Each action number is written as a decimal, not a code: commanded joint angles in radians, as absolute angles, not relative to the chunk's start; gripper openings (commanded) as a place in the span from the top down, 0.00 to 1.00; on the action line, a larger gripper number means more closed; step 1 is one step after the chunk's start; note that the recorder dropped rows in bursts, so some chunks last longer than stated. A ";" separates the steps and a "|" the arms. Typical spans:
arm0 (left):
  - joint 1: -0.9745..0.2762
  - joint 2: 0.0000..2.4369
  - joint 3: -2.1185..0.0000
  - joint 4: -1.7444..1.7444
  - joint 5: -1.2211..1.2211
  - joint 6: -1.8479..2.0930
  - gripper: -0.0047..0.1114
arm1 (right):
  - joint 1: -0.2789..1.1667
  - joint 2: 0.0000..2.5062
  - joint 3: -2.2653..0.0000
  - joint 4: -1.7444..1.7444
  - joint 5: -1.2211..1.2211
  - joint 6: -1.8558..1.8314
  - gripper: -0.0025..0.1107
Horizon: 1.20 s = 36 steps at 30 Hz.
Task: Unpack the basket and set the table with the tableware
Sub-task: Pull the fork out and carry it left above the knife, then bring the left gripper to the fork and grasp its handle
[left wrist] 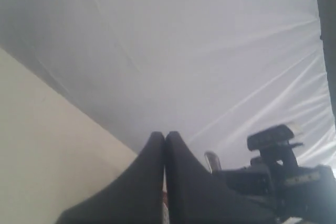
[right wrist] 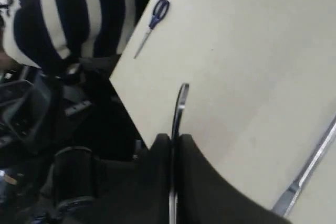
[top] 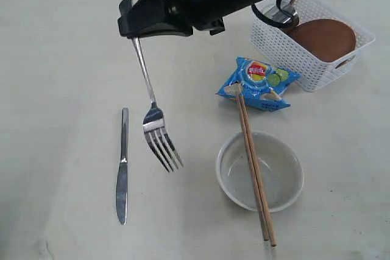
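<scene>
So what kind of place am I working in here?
Probably a lab test setup, not a home: bare table backed by a white sheet, scissors left on it, and a person in a striped top nearby.

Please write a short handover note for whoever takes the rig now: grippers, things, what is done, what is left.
Right gripper: shut on the fork, tines down beside the knife.
Left gripper: shut, empty.
Done: knife, and bowl with chopsticks across it, are on the table.
Left: lay the fork down; plate and cup are in the basket.
</scene>
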State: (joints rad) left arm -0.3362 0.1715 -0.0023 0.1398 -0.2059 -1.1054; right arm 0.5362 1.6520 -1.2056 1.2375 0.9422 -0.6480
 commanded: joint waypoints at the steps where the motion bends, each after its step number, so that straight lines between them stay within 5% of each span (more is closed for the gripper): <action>1: -0.447 0.301 0.000 0.156 -0.266 -1.144 0.96 | 0.468 1.705 -1.210 1.468 1.107 -0.814 0.98; 13: -0.678 0.643 -0.126 0.414 -0.312 -1.265 0.96 | 0.468 1.784 -1.210 1.531 1.195 -0.882 0.98; 18: -0.677 0.754 -0.190 0.631 -0.317 -1.352 0.96 | 0.468 1.784 -1.210 1.531 1.221 -0.889 0.98; 29: -0.666 0.822 -0.348 1.698 -0.413 -2.038 0.96 | 0.403 1.784 -1.210 1.466 1.221 -0.887 0.98; 36: -0.542 0.943 -0.437 1.744 -0.739 -2.060 0.96 | 0.400 1.784 -1.210 1.453 1.221 -0.887 0.98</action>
State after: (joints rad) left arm -0.5920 0.8891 -0.4152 1.7141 -0.6202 -2.0599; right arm 0.4033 1.7874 -1.2056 1.4602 1.2098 -0.8744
